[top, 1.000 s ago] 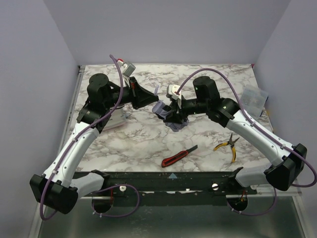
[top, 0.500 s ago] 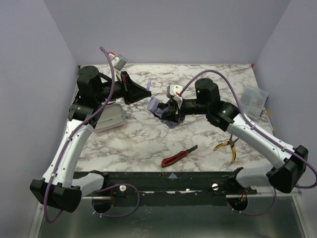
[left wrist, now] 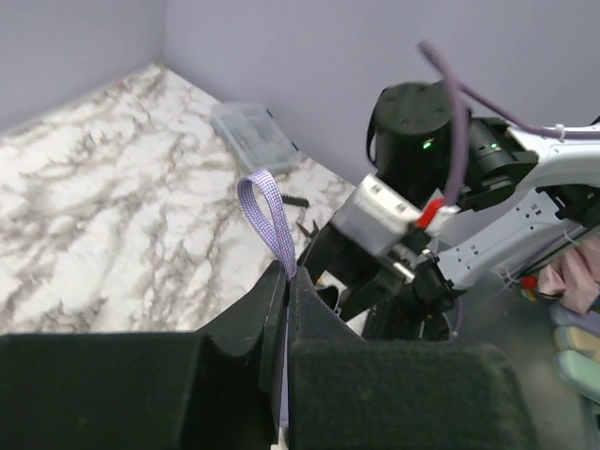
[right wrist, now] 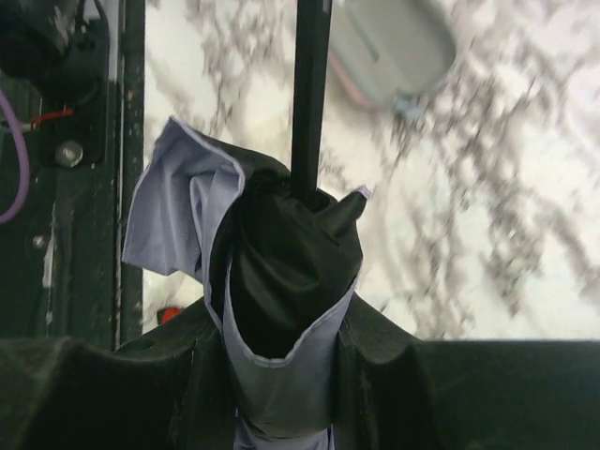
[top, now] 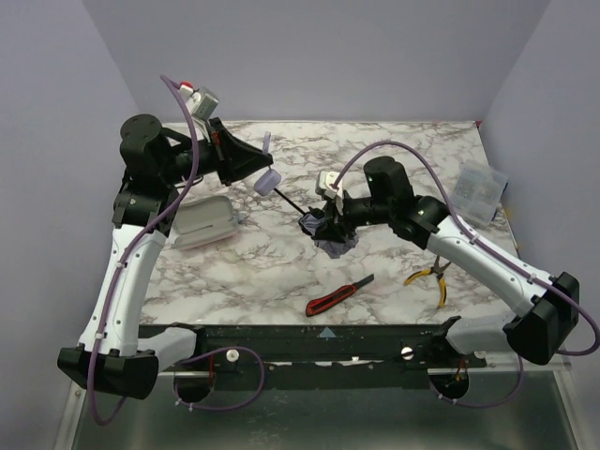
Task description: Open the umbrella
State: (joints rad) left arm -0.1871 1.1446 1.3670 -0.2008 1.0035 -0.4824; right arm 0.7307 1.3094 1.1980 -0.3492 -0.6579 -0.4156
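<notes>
Fabric of the umbrella (top: 336, 242), pale lavender outside and black inside, is bunched well above the marble desk (top: 262, 267) near its middle. This bundle is clasped by the right tool (top: 323, 223), which reaches in from the right. In the right wrist view the folded canopy (right wrist: 281, 272) is seen pinched between the two fingers (right wrist: 375, 370), with loose lavender folds spilling to the left.

A thin black shaft (top: 292, 202) runs up and to the left from the bundle to the lavender handle (top: 266, 183), which is held clear of the desk. The left tool (top: 255, 171) is raised at the far left and is clenched tight on the wrist cord (left wrist: 267, 214), whose loop stands out past the fingertips. The handle sits just beyond that tool's tips.

A grey case (top: 204, 221) lies under the left arm. A red-and-black utility knife (top: 339, 294) and yellow-handled pliers (top: 429, 275) lie near the front edge. A clear plastic box (top: 476, 189) rests at the right edge.
</notes>
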